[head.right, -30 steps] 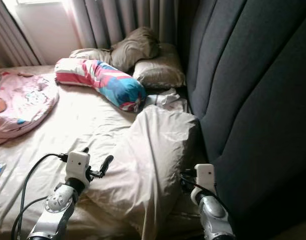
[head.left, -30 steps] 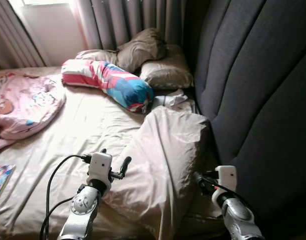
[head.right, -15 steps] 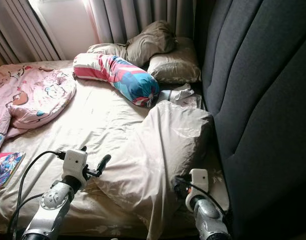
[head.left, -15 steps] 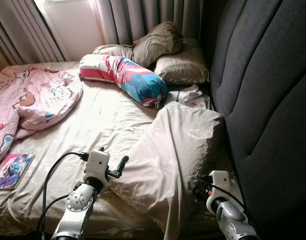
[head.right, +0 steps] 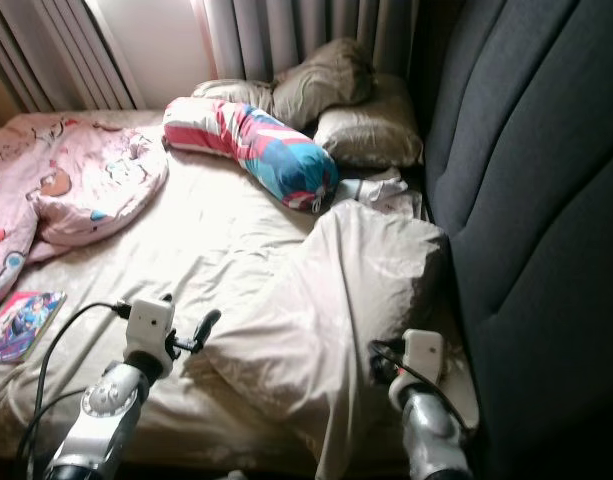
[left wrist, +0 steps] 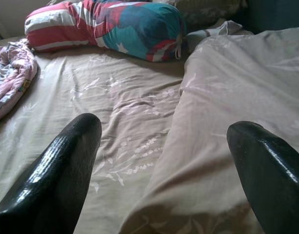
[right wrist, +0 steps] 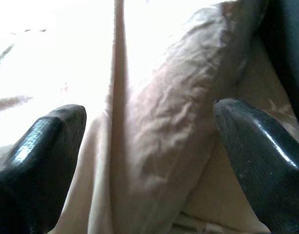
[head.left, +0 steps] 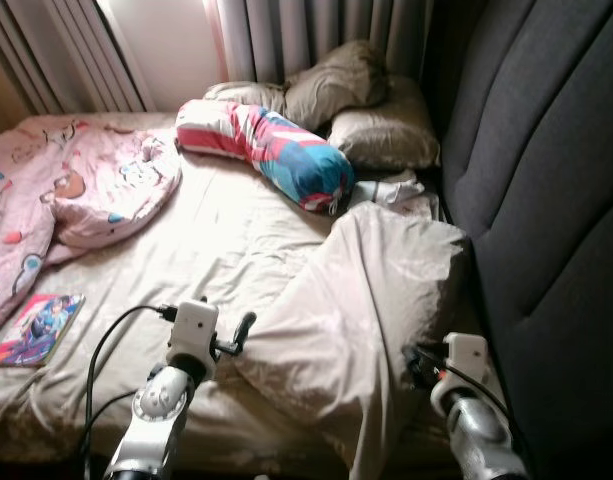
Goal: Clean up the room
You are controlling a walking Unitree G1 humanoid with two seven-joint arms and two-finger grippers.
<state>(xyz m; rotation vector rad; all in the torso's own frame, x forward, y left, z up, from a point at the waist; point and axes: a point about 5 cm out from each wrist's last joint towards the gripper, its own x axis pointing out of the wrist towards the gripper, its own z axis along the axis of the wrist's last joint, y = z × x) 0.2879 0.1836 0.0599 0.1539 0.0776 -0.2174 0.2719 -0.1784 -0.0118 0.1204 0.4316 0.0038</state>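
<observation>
A big beige pillow (head.left: 371,300) lies crumpled on the bed against the dark headboard (head.left: 546,200). My left gripper (head.left: 236,330) hovers open at the pillow's near left corner, its fingers (left wrist: 66,161) wide apart over the sheet and the pillow's edge. On the pillow's other side, by the headboard, my right gripper (head.left: 416,362) is open too, and its fingers (right wrist: 47,141) straddle the pillow's edge (right wrist: 159,122) without holding it. A red, white and blue bolster (head.left: 276,150) lies across the far part of the bed.
A pink blanket (head.left: 66,190) is bunched on the bed's left side, with a colourful book (head.left: 36,328) near the front left edge. Brown pillows (head.left: 356,105) are stacked at the back by grey curtains (head.left: 306,35). A crumpled white cloth (head.left: 391,190) lies beside the bolster.
The camera has swung left and drawn back, so more of the pink blanket and the book have come into view. Both grippers keep their places beside the beige pillow.
</observation>
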